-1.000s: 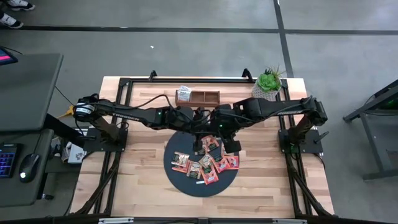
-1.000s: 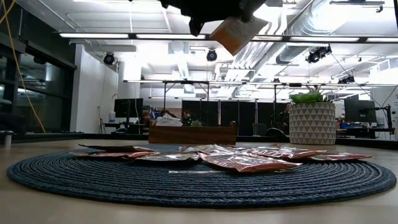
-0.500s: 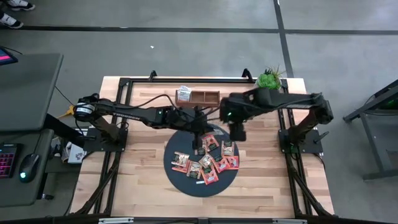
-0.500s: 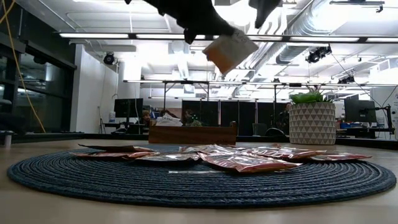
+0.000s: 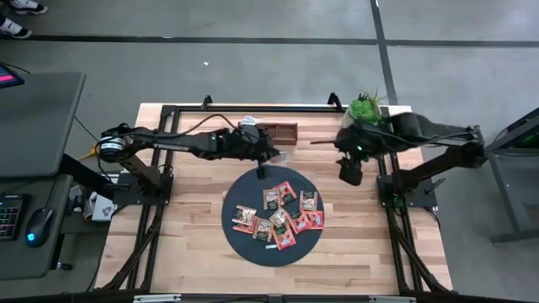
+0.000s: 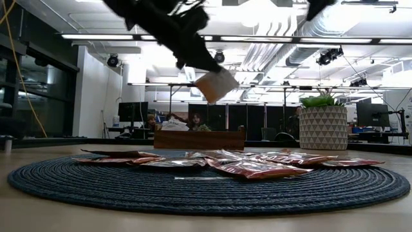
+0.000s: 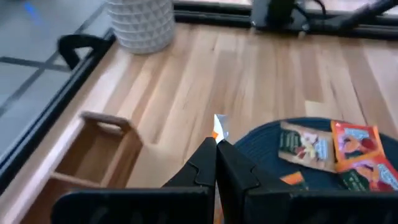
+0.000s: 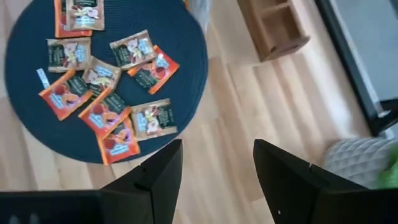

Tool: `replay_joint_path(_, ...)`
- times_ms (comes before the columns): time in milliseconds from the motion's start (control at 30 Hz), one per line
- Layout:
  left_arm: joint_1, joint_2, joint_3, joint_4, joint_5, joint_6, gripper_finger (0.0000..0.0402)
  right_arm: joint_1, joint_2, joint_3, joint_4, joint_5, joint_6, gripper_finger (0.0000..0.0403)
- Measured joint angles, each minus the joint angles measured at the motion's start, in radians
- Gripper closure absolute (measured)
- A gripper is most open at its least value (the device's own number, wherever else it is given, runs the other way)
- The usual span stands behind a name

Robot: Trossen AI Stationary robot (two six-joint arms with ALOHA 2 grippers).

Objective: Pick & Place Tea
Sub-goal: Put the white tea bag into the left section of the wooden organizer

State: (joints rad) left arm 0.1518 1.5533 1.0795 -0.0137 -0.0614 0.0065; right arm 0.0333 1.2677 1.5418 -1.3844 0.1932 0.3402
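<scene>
Several tea sachets [image 5: 282, 215], orange, red and brown-green, lie flat on the dark round mat [image 5: 240, 242]. One more sachet [image 6: 215, 85] hangs in the air above the mat's far edge, with my left gripper [image 5: 260, 165] shut on it. In the left wrist view that sachet [image 7: 219, 124] shows edge-on beyond the fingertips. My right gripper [image 5: 349, 172] stands open over bare wood at the mat's right, near the plant pot. Nothing is between its fingers [image 8: 217, 180]. My left gripper pinches the sachet's upper edge [image 6: 205, 76] between its two fingers. The fingers [image 6: 192, 59] slant downward onto it from above. The sachet hangs tilted below them, clear of the mat and the table.
A wooden box [image 5: 274, 132] with compartments stands at the table's far edge, a white sachet [image 5: 247, 122] at its left end. A potted plant [image 5: 364, 109] sits at the far right corner. A thin white strip [image 8: 42, 78] lies on the mat. Bare wood surrounds the mat.
My right gripper has opened, let go of the sachet and drawn away toward the table's right edge. My left gripper, still shut on the sachet, has carried it toward the far edge, nearer the wooden box.
</scene>
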Motion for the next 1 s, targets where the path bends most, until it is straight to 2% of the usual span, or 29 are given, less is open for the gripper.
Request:
replay_joint_path(300, 0.177, -0.143, -0.403, 0.498, 0.059, -0.115, 0.0401, 0.069, -0.155, -0.285, 0.166, -0.046, 0.162, 0.0206)
replay_joint_path(433, 0.267, -0.147, -0.501, 0.725, 0.103, -0.145, 0.0401, 0.087, -0.165, -0.340, 0.231, -0.062, 0.195, 0.0206)
replay_joint_path(533, 0.321, -0.147, -0.537, 0.751, 0.072, -0.155, 0.0401, 0.096, -0.156, -0.350, 0.266, -0.066, 0.206, 0.0206)
replay_joint_path(767, 0.414, -0.145, -0.576, 0.772, 0.080, -0.173, 0.0401, 0.105, -0.154, -0.349, 0.342, -0.044, 0.221, 0.0206)
replay_joint_path(933, 0.452, -0.080, -0.582, 0.775, 0.137, -0.185, 0.0402, 0.105, -0.154, -0.349, 0.366, -0.043, 0.222, 0.0206)
replay_joint_path(1000, 0.464, -0.050, -0.581, 0.833, 0.159, -0.197, 0.0402, 0.105, -0.154, -0.349, 0.366, -0.043, 0.228, 0.0206)
